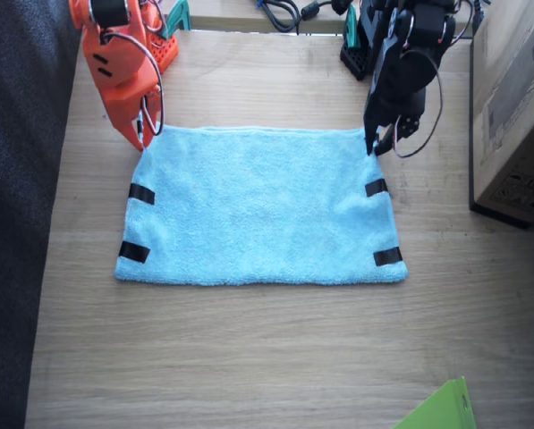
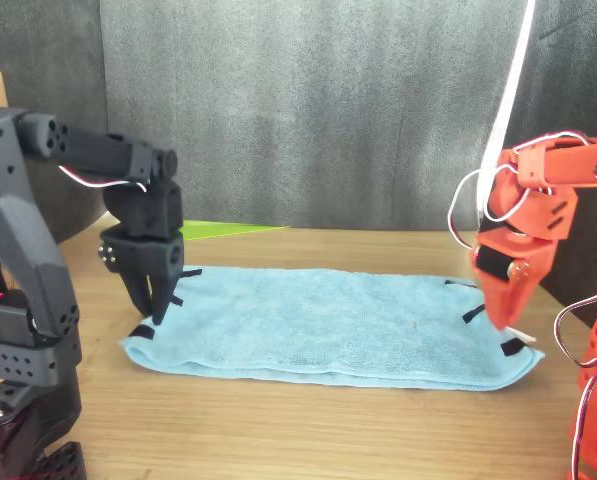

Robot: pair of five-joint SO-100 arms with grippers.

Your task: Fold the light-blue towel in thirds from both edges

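black left gripper [image 1: 375,143] and orange right gripper [image 1: 144,134] down-pointed at light-blue towel [image 1: 258,206] corners, jaw states unclear

The light wooden table [image 1: 249,357] with a visible grain carries a rectangular fluffy light-blue terry towel [image 1: 258,210], spread flat on its middle, nearer the far edge than the near one. Short black tape strips [image 1: 141,193] mark the towel's two short sides. A brown cardboard box [image 1: 512,107] stands at one side edge, just beside the towel's short side. At the near edge, towards the box's side, a bright green sheet corner [image 1: 441,411] lies on the wood. Black cables [image 1: 280,11] lie at the far edge.
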